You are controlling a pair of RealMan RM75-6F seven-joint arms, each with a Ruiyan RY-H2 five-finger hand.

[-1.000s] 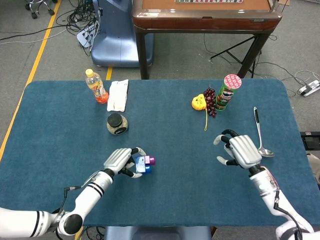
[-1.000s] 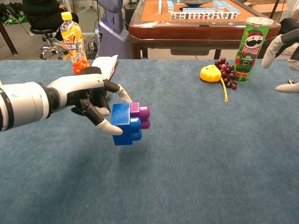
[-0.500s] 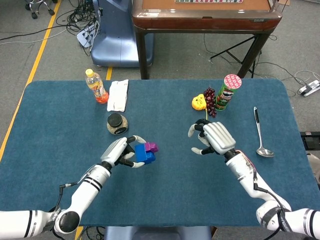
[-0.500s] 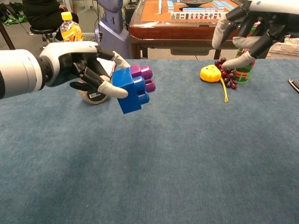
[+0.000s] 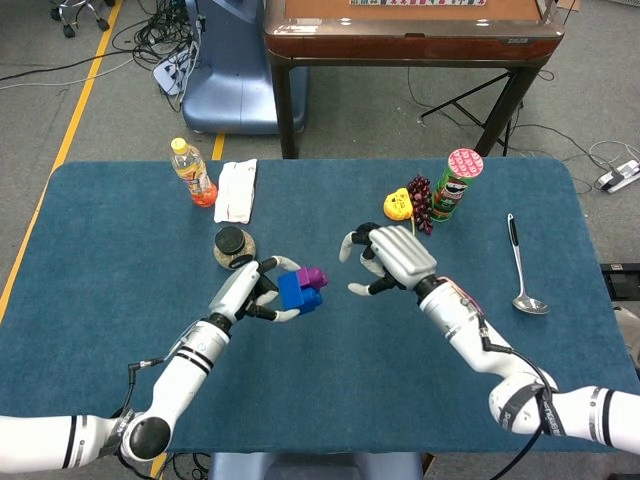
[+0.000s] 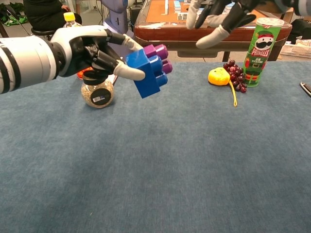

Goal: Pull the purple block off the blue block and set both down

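My left hand (image 5: 247, 290) (image 6: 92, 51) holds the blue block (image 5: 296, 292) (image 6: 147, 73) in the air above the table, fingers gripping its left side. The purple block (image 5: 313, 275) (image 6: 159, 53) is still stuck onto the blue block's far upper side. To the right of the blocks and a little apart from them hovers my right hand (image 5: 388, 256) (image 6: 218, 14), open, with its fingers spread and nothing in it.
A round jar (image 5: 233, 246) (image 6: 96, 92) stands just behind my left hand. Further back are an orange drink bottle (image 5: 192, 172) and a white cloth (image 5: 236, 189). Grapes (image 5: 421, 201), a yellow toy (image 5: 398, 205) and a Pringles can (image 5: 456, 183) stand at the back right; a spoon (image 5: 520, 265) lies far right.
My left hand has lifted the joined blocks higher and a little rightward. My right hand has swept in from the right side toward the blocks, staying open.
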